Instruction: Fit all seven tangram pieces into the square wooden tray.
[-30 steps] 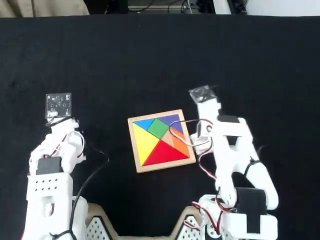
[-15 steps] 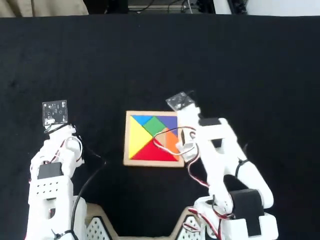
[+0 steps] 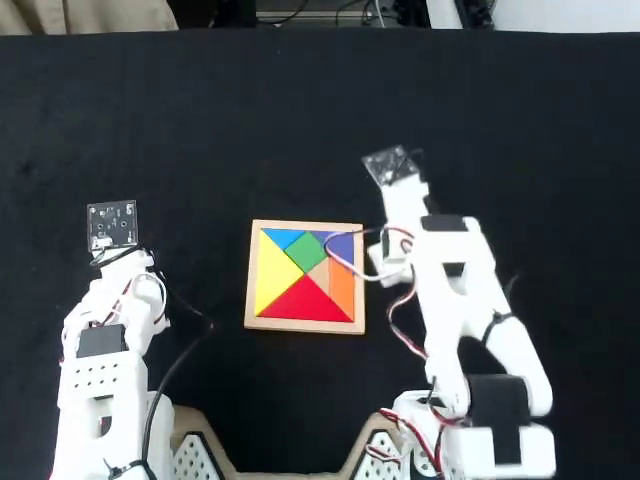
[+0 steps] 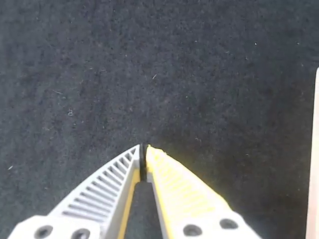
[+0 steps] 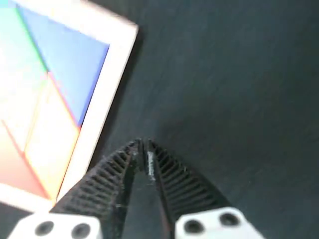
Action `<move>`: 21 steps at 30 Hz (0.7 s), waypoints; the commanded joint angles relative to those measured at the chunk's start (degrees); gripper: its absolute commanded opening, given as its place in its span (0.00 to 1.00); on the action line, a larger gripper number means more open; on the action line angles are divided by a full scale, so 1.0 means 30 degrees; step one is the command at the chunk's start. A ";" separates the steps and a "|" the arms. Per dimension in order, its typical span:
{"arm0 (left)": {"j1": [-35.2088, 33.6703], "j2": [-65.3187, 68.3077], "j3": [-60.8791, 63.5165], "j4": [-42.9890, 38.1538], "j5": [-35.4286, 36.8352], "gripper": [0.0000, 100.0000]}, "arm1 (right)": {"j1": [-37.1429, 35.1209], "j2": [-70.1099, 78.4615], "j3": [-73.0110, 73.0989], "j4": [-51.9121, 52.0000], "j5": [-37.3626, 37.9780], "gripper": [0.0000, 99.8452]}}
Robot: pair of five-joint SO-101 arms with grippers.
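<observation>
1. On the black cloth-covered table (image 3: 200,120), the square wooden tray (image 3: 300,325) lies flat between the two arms, nearer the right arm (image 3: 450,290) than the left arm (image 3: 105,320).
2. Seven coloured pieces sit inside the tray's rim and together cover its floor.
3. The large yellow triangle (image 3: 270,275) fills the side toward the left arm, and the large red triangle (image 3: 305,303) fills the side nearest the arm bases; the two meet edge to edge.
4. Along the far side sit the blue triangle (image 3: 283,238), the green square (image 3: 308,250) and the purple piece (image 3: 340,242).
5. The orange piece (image 3: 342,285) lies along the side toward the right arm, with the small tan triangle (image 3: 320,272) between it and the green square.
6. The right arm's wires (image 3: 352,262) loop over the tray's right part, crossing the purple piece.
7. The right gripper (image 5: 143,149) has its fingers pressed together with nothing between them. Its tip is over bare cloth just beside the tray's outer rim, close to the corner that holds the purple piece.
8. The left gripper (image 4: 144,149) is likewise closed and empty, over bare cloth well apart from the tray, whose pale edge appears at the margin of the left wrist view.
</observation>
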 commanded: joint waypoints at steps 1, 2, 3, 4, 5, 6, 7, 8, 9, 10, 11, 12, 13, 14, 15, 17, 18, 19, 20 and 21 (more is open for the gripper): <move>0.0220 -0.0147 -0.0044 -0.0410 0.0117 0.03 | -0.0469 0.1832 -0.2593 -0.0527 -0.0908 0.01; 0.0220 -0.0147 -0.0044 -0.0410 0.0117 0.03 | -0.0674 0.2740 -0.3092 -0.0527 -0.0908 0.01; 0.0220 -0.0147 -0.0044 -0.0410 0.0117 0.03 | -0.0791 0.3707 -0.3590 -0.0527 -0.0908 0.01; 0.0220 -0.0147 -0.0044 -0.0410 0.0117 0.03 | -0.0850 0.4615 -0.4088 -0.0527 -0.0908 0.01; 0.0220 -0.0147 -0.0044 -0.0410 0.0117 0.03 | -0.0821 0.5407 -0.4557 -0.0527 -0.0938 0.01; 0.0220 -0.0147 -0.0044 -0.0410 0.0117 0.03 | -0.0791 0.6139 -0.5084 -0.0498 -0.0996 0.01; 0.0220 -0.0147 -0.0044 -0.0410 0.0117 0.03 | -0.0791 0.6549 -0.5582 -0.0205 -0.0996 0.01; 0.0249 -0.0147 -0.0044 -0.0440 0.0117 0.03 | -0.0850 0.6696 -0.6051 0.0234 -0.0996 0.01; 0.0249 -0.0147 -0.0044 -0.0440 0.0117 0.03 | -0.0938 0.6725 -0.6374 0.0469 -0.0996 0.01; 0.0425 -0.0147 -0.0044 -0.0440 0.0117 0.03 | -0.1143 0.6725 -0.6549 0.0498 -0.1026 0.01; 0.0659 -0.0147 -0.0044 -0.0440 0.0029 0.03 | -0.1436 0.6696 -0.6725 0.0498 -0.1026 0.01; 0.0894 -0.0147 0.0044 -0.0440 0.0000 0.03 | -0.1729 0.6696 -0.6901 0.0498 -0.1026 0.01; 0.1070 -0.0264 0.0220 -0.0440 -0.0029 0.03 | -0.2051 0.6755 -0.7106 0.0527 -0.1026 0.01; 0.1158 -0.0293 0.0278 -0.0440 -0.0029 0.03 | -0.2344 0.6813 -0.7282 0.0557 -0.1026 0.01; 0.1158 -0.0293 0.0278 -0.0440 -0.0029 0.03 | -0.2608 0.6842 -0.7399 0.0586 -0.1026 0.01; 0.1099 -0.0293 0.0249 -0.0440 -0.0029 0.03 | -0.2989 0.6842 -0.7516 0.0615 -0.1172 0.01; 0.1099 -0.0293 0.0220 -0.0440 -0.0029 0.03 | -0.3048 0.6813 -0.7575 0.0645 -0.1465 0.01; 0.1099 -0.0293 0.0220 -0.0440 -0.0029 0.03 | -0.3018 0.6725 -0.7546 0.0674 -0.1729 0.01; 0.1099 -0.0293 0.0220 -0.0440 -0.0029 0.03 | -0.2960 0.6725 -0.7546 0.0674 -0.1846 0.01; 0.1099 -0.0293 0.0220 -0.0440 -0.0029 0.03 | -0.2813 0.6696 -0.7487 0.0703 -0.1846 0.01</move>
